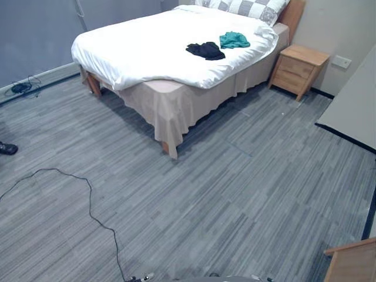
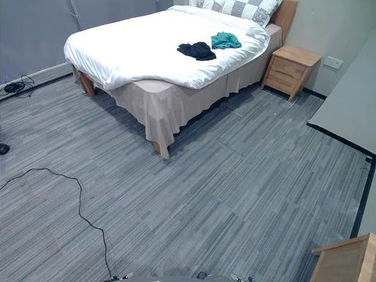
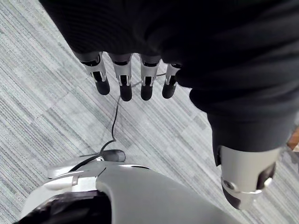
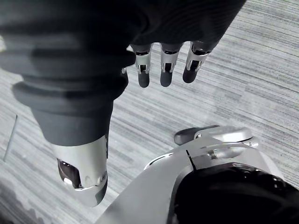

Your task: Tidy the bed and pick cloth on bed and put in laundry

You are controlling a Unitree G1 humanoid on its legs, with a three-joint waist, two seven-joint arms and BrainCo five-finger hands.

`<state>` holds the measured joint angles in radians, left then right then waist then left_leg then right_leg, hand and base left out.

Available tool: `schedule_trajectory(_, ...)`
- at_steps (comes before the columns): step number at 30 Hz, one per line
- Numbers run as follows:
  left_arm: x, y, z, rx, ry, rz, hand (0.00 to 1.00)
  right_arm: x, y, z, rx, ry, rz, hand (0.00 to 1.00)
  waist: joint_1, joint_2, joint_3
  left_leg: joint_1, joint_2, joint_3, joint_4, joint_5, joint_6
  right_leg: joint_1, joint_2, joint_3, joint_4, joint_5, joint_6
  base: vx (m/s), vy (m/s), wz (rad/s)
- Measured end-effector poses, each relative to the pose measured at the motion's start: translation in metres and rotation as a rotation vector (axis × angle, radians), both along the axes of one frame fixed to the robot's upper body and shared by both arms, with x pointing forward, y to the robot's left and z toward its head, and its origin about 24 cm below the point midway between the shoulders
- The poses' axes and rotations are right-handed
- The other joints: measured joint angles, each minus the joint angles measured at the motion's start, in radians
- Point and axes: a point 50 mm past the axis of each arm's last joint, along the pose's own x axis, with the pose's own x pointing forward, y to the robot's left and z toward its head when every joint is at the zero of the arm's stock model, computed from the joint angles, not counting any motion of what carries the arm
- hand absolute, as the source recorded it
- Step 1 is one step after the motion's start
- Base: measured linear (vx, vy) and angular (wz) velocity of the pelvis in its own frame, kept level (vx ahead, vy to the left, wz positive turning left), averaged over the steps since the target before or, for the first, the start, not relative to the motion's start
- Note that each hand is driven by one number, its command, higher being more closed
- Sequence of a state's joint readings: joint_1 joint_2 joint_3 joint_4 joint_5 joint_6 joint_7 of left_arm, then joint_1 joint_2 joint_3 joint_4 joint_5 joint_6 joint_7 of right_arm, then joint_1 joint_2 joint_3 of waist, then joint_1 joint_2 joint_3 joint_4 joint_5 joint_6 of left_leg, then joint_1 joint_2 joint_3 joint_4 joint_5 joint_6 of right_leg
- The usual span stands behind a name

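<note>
Left hand and right hand hang above the striped floor, fingers straight and empty. On the white bed, a black cloth lies just beside a green cloth, near the pillows.

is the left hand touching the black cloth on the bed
Apart. The left wrist view shows the left hand empty over floor; the left eye view shows the black cloth on the bed.

You had a bed under a smooth white cloth duvet, its fabric skirt matt beige. On it lay a crumpled black cloth and a teal cloth. Beside the bed, the nightstand looked like matt wood.
</note>
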<state>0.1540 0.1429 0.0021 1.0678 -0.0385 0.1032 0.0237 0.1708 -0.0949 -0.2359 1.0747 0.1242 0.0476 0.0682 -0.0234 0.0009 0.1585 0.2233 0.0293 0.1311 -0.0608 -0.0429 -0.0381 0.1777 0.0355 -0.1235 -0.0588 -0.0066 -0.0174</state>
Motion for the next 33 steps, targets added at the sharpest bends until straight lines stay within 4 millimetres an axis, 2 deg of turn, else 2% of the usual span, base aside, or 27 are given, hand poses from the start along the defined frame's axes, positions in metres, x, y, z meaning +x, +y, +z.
schedule_trajectory(2, 0.000, 0.000, 0.000, -0.001, 0.000, 0.000, 0.00, 0.000, -0.001, 0.000, -0.003, 0.002, 0.006, 0.00, 0.003, -0.004, 0.006, -0.023, 0.003, 0.009, 0.010, -0.012, -0.001, -0.018, 0.003, 0.009, -0.001, -0.002, 0.000, -0.11, -0.022, -0.15)
schedule_trajectory(3, 0.002, 0.000, 0.000, -0.002, -0.004, -0.001, 0.00, 0.004, -0.001, 0.001, -0.006, -0.005, 0.017, 0.00, 0.007, -0.002, 0.007, -0.053, 0.005, 0.013, 0.032, -0.031, 0.005, -0.059, 0.001, 0.009, 0.039, -0.028, 0.000, -0.09, -0.020, -0.23)
schedule_trajectory(5, 0.008, 0.000, 0.001, -0.002, -0.018, -0.006, 0.00, 0.011, -0.001, 0.001, -0.008, -0.017, 0.022, 0.00, 0.009, -0.007, 0.018, -0.100, -0.001, 0.025, 0.092, -0.050, 0.024, -0.167, -0.023, -0.014, 0.203, -0.102, 0.035, -0.05, -0.001, -0.21)
schedule_trajectory(6, 0.011, 0.003, 0.002, 0.003, -0.025, 0.002, 0.00, 0.017, -0.001, 0.002, -0.007, -0.036, 0.014, 0.00, 0.005, -0.016, 0.042, -0.129, 0.000, 0.021, 0.136, -0.077, 0.040, -0.238, -0.056, -0.034, 0.358, -0.169, 0.090, -0.09, -0.018, -0.09)
schedule_trajectory(7, 0.017, 0.009, 0.004, 0.013, -0.038, 0.014, 0.00, 0.026, 0.002, 0.004, 0.007, -0.069, -0.004, 0.00, 0.007, -0.036, 0.065, -0.144, -0.015, 0.023, 0.166, -0.093, 0.043, -0.323, -0.103, -0.051, 0.556, -0.194, 0.090, -0.10, -0.032, 0.01)
schedule_trajectory(9, 0.022, 0.014, 0.006, 0.024, -0.051, 0.019, 0.00, 0.033, 0.006, 0.004, 0.026, -0.092, -0.025, 0.00, 0.001, -0.050, 0.119, -0.124, -0.014, 0.012, 0.215, -0.118, 0.052, -0.415, -0.136, -0.044, 0.770, -0.189, 0.063, 0.03, -0.091, 0.20)
schedule_trajectory(11, 0.023, 0.014, 0.006, 0.024, -0.053, 0.025, 0.00, 0.031, 0.007, 0.004, 0.032, -0.086, -0.039, 0.00, 0.001, -0.050, 0.126, -0.091, 0.012, -0.004, 0.220, -0.134, 0.034, -0.427, -0.140, -0.036, 0.743, -0.210, 0.073, 0.14, -0.138, 0.25)
schedule_trajectory(12, 0.024, 0.014, 0.006, 0.024, -0.055, 0.023, 0.00, 0.033, 0.006, 0.004, 0.029, -0.094, -0.038, 0.00, -0.001, -0.044, 0.129, -0.087, 0.040, -0.015, 0.220, -0.146, 0.014, -0.428, -0.134, -0.037, 0.642, -0.204, 0.069, 0.17, -0.214, 0.28)
schedule_trajectory(14, 0.030, 0.013, 0.007, 0.019, -0.067, 0.014, 0.00, 0.038, 0.004, 0.005, 0.030, -0.110, -0.051, 0.00, -0.010, -0.032, 0.140, -0.087, 0.091, -0.035, 0.220, -0.169, -0.023, -0.441, -0.125, -0.027, 0.409, -0.121, 0.078, 0.26, -0.254, 0.26)
schedule_trajectory(15, 0.034, 0.013, 0.008, 0.022, -0.074, 0.005, 0.00, 0.041, 0.004, 0.006, 0.033, -0.119, -0.064, 0.00, -0.012, -0.033, 0.151, -0.090, 0.113, -0.046, 0.218, -0.182, -0.043, -0.456, -0.133, -0.003, 0.260, -0.037, 0.106, 0.30, -0.235, 0.10)
schedule_trajectory(17, 0.039, 0.020, 0.010, 0.040, -0.082, -0.006, 0.00, 0.042, 0.007, 0.005, 0.045, -0.115, -0.075, 0.00, -0.013, -0.054, 0.182, -0.075, 0.122, -0.052, 0.236, -0.216, -0.084, -0.485, -0.190, 0.007, 0.226, 0.006, 0.139, 0.36, -0.390, 0.02)
schedule_trajectory(18, 0.046, 0.015, 0.010, 0.032, -0.099, -0.011, 0.00, 0.044, 0.004, 0.006, 0.038, -0.120, -0.084, 0.00, -0.014, -0.032, 0.212, -0.037, 0.163, -0.049, 0.252, -0.257, -0.088, -0.499, -0.168, -0.016, 0.326, 0.061, 0.125, 0.38, -0.438, -0.08)
schedule_trajectory(19, 0.047, 0.011, 0.010, 0.024, -0.099, -0.016, 0.00, 0.044, 0.000, 0.007, 0.026, -0.124, -0.088, 0.00, -0.018, -0.009, 0.219, -0.019, 0.185, -0.047, 0.247, -0.275, -0.069, -0.519, -0.152, -0.021, 0.392, 0.043, 0.118, 0.43, -0.421, -0.13)
schedule_trajectory(20, 0.048, 0.004, 0.009, 0.008, -0.108, -0.018, 0.00, 0.041, -0.006, 0.007, 0.007, -0.110, -0.092, 0.00, -0.026, 0.024, 0.210, 0.012, 0.219, -0.044, 0.226, -0.299, -0.036, -0.553, -0.126, -0.045, 0.490, -0.002, 0.052, 0.58, -0.412, -0.01)
schedule_trajectory(21, 0.049, 0.000, 0.009, -0.001, -0.118, -0.022, 0.00, 0.039, -0.010, 0.007, -0.004, -0.102, -0.109, 0.00, -0.037, 0.047, 0.202, -0.003, 0.247, -0.071, 0.358, -0.299, -0.061, -0.562, -0.102, -0.076, 0.541, -0.045, -0.014, 0.61, -0.408, -0.08)
schedule_trajectory(22, 0.049, 0.001, 0.009, 0.000, -0.121, -0.021, 0.00, 0.038, -0.010, 0.007, -0.008, -0.100, -0.108, 0.00, -0.039, 0.053, 0.199, -0.030, 0.252, -0.079, 0.490, -0.288, -0.080, -0.560, -0.086, -0.079, 0.555, -0.065, -0.041, 0.67, -0.393, -0.17)
schedule_trajectory(23, 0.049, 0.002, 0.009, 0.000, -0.130, -0.017, 0.00, 0.035, -0.011, 0.007, -0.015, -0.089, -0.086, 0.00, -0.049, 0.055, 0.197, -0.072, 0.251, -0.074, 0.702, -0.246, -0.120, -0.532, -0.058, -0.088, 0.557, -0.099, -0.059, 0.45, -0.272, -0.13)
schedule_trajectory(24, 0.050, 0.001, 0.009, -0.004, -0.141, -0.006, 0.00, 0.029, -0.012, 0.006, -0.023, -0.074, -0.082, 0.00, -0.054, 0.065, 0.191, -0.089, 0.251, -0.061, 0.806, -0.164, -0.130, -0.503, -0.035, -0.100, 0.551, -0.122, -0.061, 0.53, -0.298, 0.07)
schedule_trajectory(25, 0.051, -0.003, 0.009, -0.014, -0.156, 0.007, 0.00, 0.022, -0.015, 0.005, -0.040, -0.056, -0.066, 0.00, -0.062, 0.083, 0.184, -0.106, 0.257, -0.041, 0.869, 0.034, -0.117, -0.461, -0.001, -0.120, 0.518, -0.131, -0.073, 0.49, -0.220, 0.21)
schedule_trajectory(26, 0.051, -0.004, 0.009, -0.022, -0.166, 0.027, 0.00, 0.017, -0.017, 0.004, -0.050, -0.034, -0.049, 0.00, -0.060, 0.090, 0.183, -0.123, 0.279, -0.038, 0.927, 0.123, -0.080, -0.402, 0.036, -0.123, 0.462, -0.128, -0.083, 0.54, -0.231, 0.24)
schedule_trajectory(27, 0.055, 0.002, 0.011, -0.016, -0.190, 0.057, 0.00, 0.017, -0.012, 0.003, -0.045, -0.014, 0.003, 0.00, -0.049, 0.077, 0.191, -0.199, 0.277, -0.045, 1.091, 0.046, -0.034, -0.329, 0.060, -0.121, 0.396, -0.125, -0.106, 0.41, -0.165, 0.23)
schedule_trajectory(28, 0.058, 0.007, 0.013, -0.005, -0.212, 0.070, 0.00, 0.018, -0.012, 0.003, -0.047, -0.013, 0.018, 0.00, -0.042, 0.057, 0.201, -0.269, 0.252, -0.045, 1.188, -0.042, -0.012, -0.265, 0.067, -0.118, 0.343, -0.122, -0.112, 0.29, -0.137, 0.25)
schedule_trajectory(29, 0.058, 0.009, 0.014, -0.001, -0.221, 0.079, 0.00, 0.019, -0.011, 0.003, -0.049, -0.021, 0.028, 0.00, -0.030, 0.042, 0.205, -0.328, 0.212, -0.038, 1.208, -0.102, -0.012, -0.204, 0.068, -0.114, 0.297, -0.122, -0.112, 0.34, -0.158, 0.15)
schedule_trajectory(30, 0.057, 0.008, 0.014, -0.004, -0.221, 0.081, 0.00, 0.021, -0.010, 0.004, -0.052, -0.040, 0.050, 0.00, -0.004, 0.029, 0.207, -0.396, 0.156, -0.002, 1.136, -0.162, -0.012, -0.133, 0.067, -0.103, 0.243, -0.124, -0.115, 0.33, -0.148, -0.10)
schedule_trajectory(31, 0.055, 0.005, 0.014, -0.018, -0.232, 0.099, 0.00, 0.029, -0.012, 0.005, -0.054, -0.069, 0.058, 0.00, 0.017, 0.021, 0.210, -0.445, 0.116, 0.042, 0.983, -0.182, -0.005, -0.082, 0.065, -0.095, 0.217, -0.125, -0.102, 0.40, -0.154, -0.26)
schedule_trajectory(32, 0.053, 0.004, 0.014, -0.023, -0.238, 0.103, 0.00, 0.034, -0.014, 0.007, -0.058, -0.081, 0.062, 0.00, 0.026, 0.023, 0.210, -0.463, 0.104, 0.073, 0.873, -0.181, -0.006, -0.059, 0.065, -0.095, 0.210, -0.132, -0.100, 0.32, -0.096, -0.31)
schedule_trajectory(33, 0.049, 0.003, 0.013, -0.031, -0.240, 0.130, 0.00, 0.042, -0.014, 0.009, -0.060, -0.109, 0.068, 0.00, 0.041, 0.027, 0.212, -0.473, 0.092, 0.154, 0.649, -0.164, -0.019, -0.024, 0.065, -0.093, 0.205, -0.158, -0.098, 0.41, -0.091, -0.10)
